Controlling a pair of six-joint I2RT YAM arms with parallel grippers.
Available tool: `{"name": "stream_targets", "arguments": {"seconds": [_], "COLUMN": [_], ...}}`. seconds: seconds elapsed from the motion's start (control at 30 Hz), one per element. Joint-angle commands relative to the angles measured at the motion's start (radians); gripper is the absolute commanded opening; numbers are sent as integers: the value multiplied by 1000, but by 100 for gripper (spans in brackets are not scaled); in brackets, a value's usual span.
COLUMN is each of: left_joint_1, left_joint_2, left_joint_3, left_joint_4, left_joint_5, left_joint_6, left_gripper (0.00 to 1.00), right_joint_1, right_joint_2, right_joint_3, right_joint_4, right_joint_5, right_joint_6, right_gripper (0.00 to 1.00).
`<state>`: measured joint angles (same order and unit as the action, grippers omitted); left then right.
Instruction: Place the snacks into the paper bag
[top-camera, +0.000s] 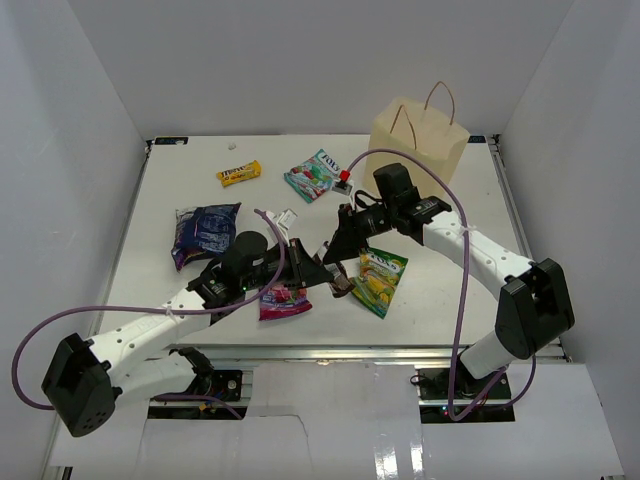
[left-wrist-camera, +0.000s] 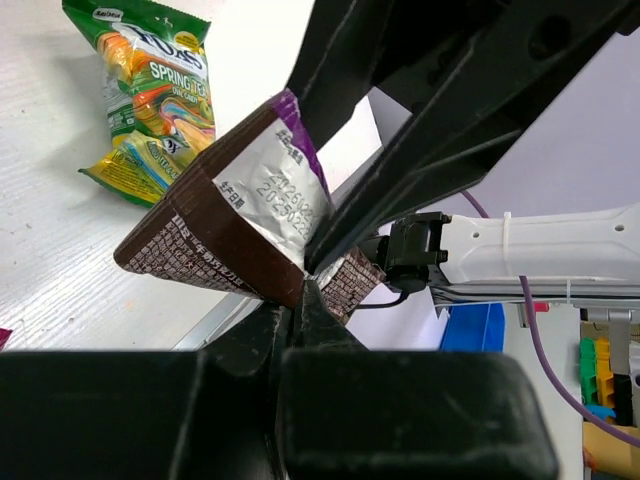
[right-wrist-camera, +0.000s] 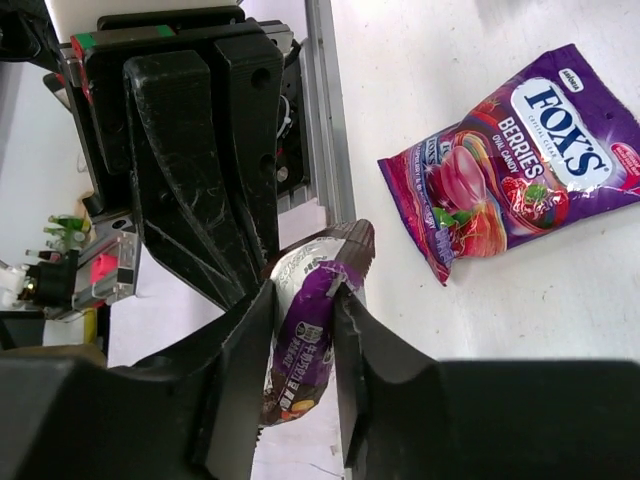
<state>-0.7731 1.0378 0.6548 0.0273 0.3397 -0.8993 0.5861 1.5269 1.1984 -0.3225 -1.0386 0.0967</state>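
A small brown-and-purple snack packet hangs above the table's front middle, gripped from both ends. My left gripper is shut on its lower edge. My right gripper comes from the other side, with a finger pressed against each face of the packet. In the top view both grippers meet at the packet. The tan paper bag stands upright at the back right, apart from both arms.
On the table lie a yellow bar, a teal bag, a dark blue bag, a purple Fox's bag and a green-yellow bag. White walls enclose the table.
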Motion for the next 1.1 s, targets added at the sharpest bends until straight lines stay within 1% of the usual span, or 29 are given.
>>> {"name": "stream_targets", "arguments": {"seconds": [0.0,0.03,0.07,0.1,0.13,0.17,0.2,0.23,0.27,0.33,0.37,0.43,0.5,0.57,0.6,0.67,0.7,0.73,0.77,0.8,0.83,0.87,0.9,0.97,1.07], "left_joint_1": [-5,-3,-3,-3,-3,-3,-3,-3,-3,-3,-5,-3,-3,-3,-3,-5,-3,-3,-5,-3,-3,-3,-3,-3,-3], "left_joint_2": [-22,-22,-22,-22,-22,-24,-30,-35,-39,-71,-87,-143,-189,-258,-283,-337,-350,-363,-380,-386,-392,-398,-400,-401,-397], "left_joint_3": [16,17,16,14,12,11,9,8,6,6,6,6,3,0,0,0,-1,-3,-3,-10,-15,-18,-23,-18,2], "left_joint_4": [33,33,33,33,33,31,29,20,13,-13,-21,-78,-110,-180,-243,-318,-352,-415,-449,-495,-506,-518,-538,-547,-555], "left_joint_5": [-15,-11,-11,-10,-10,-10,-11,-13,-16,-21,-24,-30,-39,-74,-94,-149,-203,-227,-257,-304,-317,-324,-373,-387,-426], "left_joint_6": [8,10,10,8,10,10,11,14,17,37,46,74,89,103,106,106,105,105,88,79,74,71,53,56,56], "left_gripper": [0,0,0,0,3,8,15,33,42,58,68,74,76,77,77,77,77,77,77,77,77,77,77,77,80], "right_joint_1": [0,0,0,1,0,-3,-5,-8,-15,-29,-46,-77,-97,-130,-146,-199,-213,-230,-258,-273,-304,-321,-337,-384,-442], "right_joint_2": [-8,-8,-8,-8,-8,-10,-13,-14,-16,-20,-20,-20,-24,-36,-43,-48,-45,-42,-31,-25,-17,-1,12,59,140], "right_joint_3": [23,20,23,26,29,33,42,46,49,70,87,148,225,279,337,413,459,559,605,645,708,734,757,831,929], "right_joint_4": [45,46,48,48,46,45,42,40,37,4,-16,-99,-156,-213,-223,-224,-222,-221,-190,-166,-136,-77,-50,-3,5], "right_joint_5": [-75,-78,-81,-84,-86,-87,-89,-93,-94,-83,-75,-32,29,73,116,156,211,256,300,393,449,492,561,636,664], "right_joint_6": [5,5,5,5,2,-2,-6,-9,-20,-47,-70,-179,-303,-376,-429,-456,-466,-483,-482,-471,-439,-425,-413,-387,-379], "right_gripper": [34,30,23,21,18,12,11,11,9,8,8,8,8,8,8,8,8,8,8,8,8,8,8,8,8]}}
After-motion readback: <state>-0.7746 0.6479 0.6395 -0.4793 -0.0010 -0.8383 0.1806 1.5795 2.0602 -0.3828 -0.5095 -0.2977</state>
